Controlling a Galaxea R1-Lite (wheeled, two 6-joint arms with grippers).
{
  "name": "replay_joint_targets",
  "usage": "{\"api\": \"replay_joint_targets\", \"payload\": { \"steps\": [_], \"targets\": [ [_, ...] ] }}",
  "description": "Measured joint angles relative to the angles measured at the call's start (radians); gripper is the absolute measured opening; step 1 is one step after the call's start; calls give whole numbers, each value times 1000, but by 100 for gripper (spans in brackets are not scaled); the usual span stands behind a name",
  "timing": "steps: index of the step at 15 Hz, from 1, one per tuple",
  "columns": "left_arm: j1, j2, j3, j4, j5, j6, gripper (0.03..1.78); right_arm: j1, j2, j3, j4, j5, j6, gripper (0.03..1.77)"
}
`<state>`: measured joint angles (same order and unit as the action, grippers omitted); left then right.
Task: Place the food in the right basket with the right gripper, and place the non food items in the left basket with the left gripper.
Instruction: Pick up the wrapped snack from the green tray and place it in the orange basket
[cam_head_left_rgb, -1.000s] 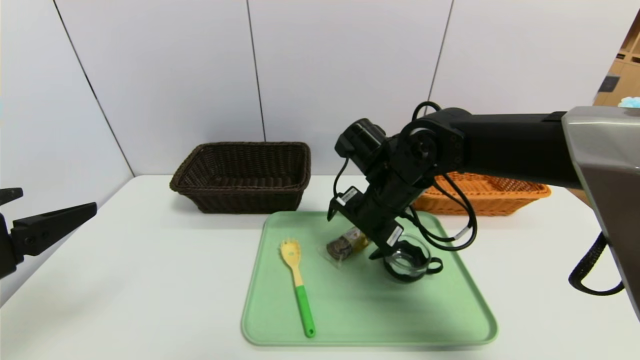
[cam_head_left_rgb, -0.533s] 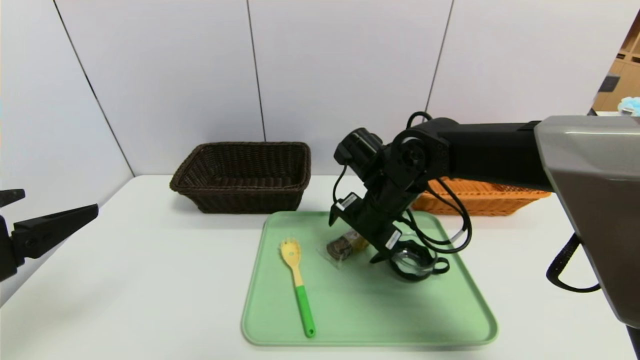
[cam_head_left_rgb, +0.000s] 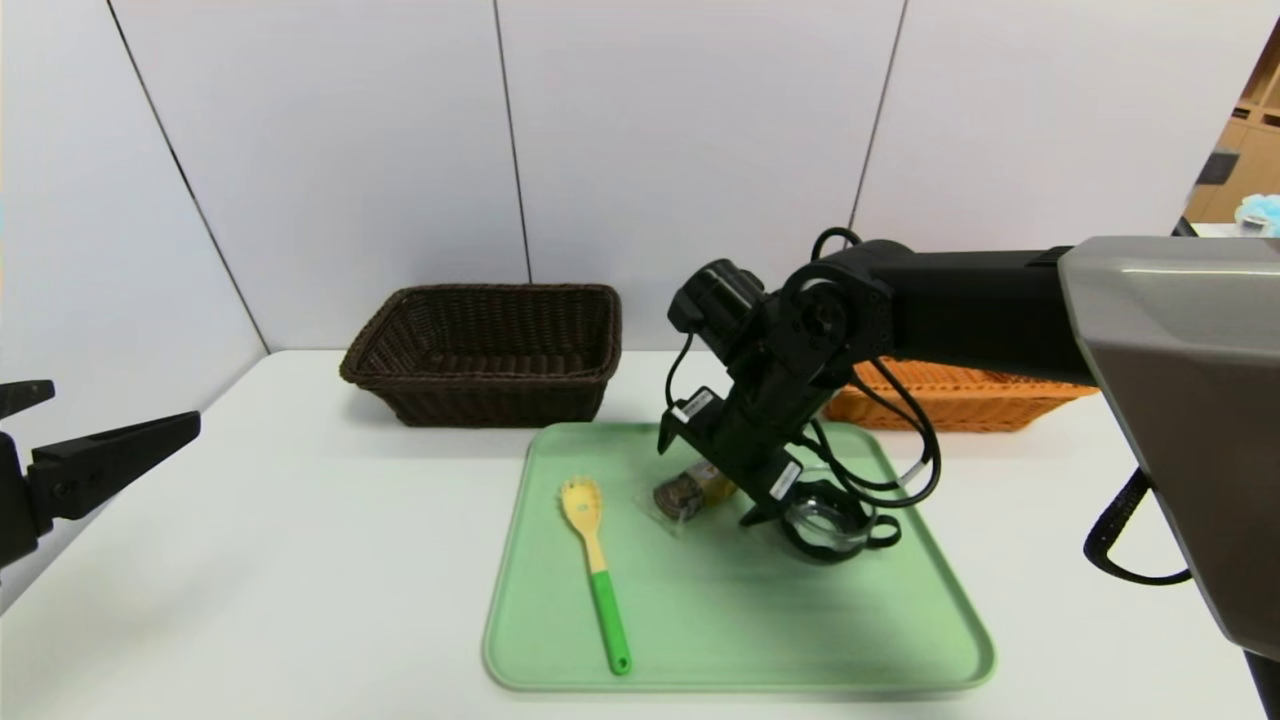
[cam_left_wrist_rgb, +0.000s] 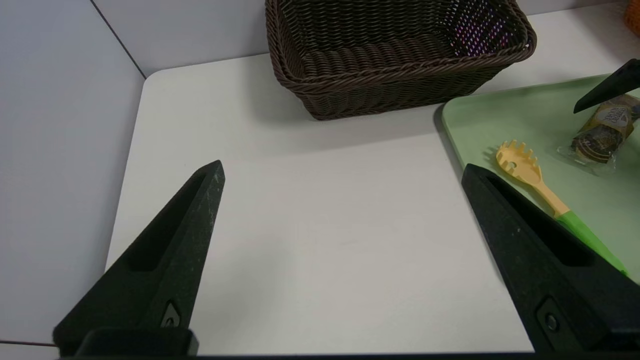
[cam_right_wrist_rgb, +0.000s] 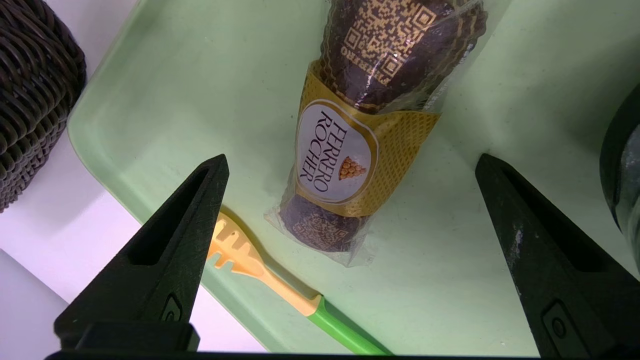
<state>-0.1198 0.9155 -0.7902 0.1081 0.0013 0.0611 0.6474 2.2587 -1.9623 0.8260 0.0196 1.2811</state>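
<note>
The food, a clear-wrapped roll of dark rounds with a gold band, lies mid-tray. My right gripper hangs just above it, open, one finger on each side of the roll, touching nothing. The yellow-and-green fork lies left of the roll, and the glass cup in its black holder stands to the right. My left gripper is parked open at the table's left edge, empty. The dark left basket and the orange right basket stand at the back.
The pale green tray holds all three items on a white table. A white wall runs right behind both baskets. The right arm crosses in front of the orange basket and hides much of it.
The right arm has come down a little over the food, then nearly settled. Its jaws stayed open. The left gripper has barely moved.
</note>
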Motion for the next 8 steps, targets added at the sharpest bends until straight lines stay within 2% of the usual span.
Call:
{"api": "replay_joint_targets", "payload": {
  "steps": [2,3,5,8],
  "targets": [
    [0,0,-1,0,0,0,169,0,0,0,2,0,-1,170],
    [0,0,-1,0,0,0,169,1,0,1,4,0,-3,161],
    [0,0,-2,0,0,0,169,1,2,1,5,5,-18,126],
    [-1,-1,-3,0,1,0,169,3,4,1,2,8,-34,90]
  ]
}}
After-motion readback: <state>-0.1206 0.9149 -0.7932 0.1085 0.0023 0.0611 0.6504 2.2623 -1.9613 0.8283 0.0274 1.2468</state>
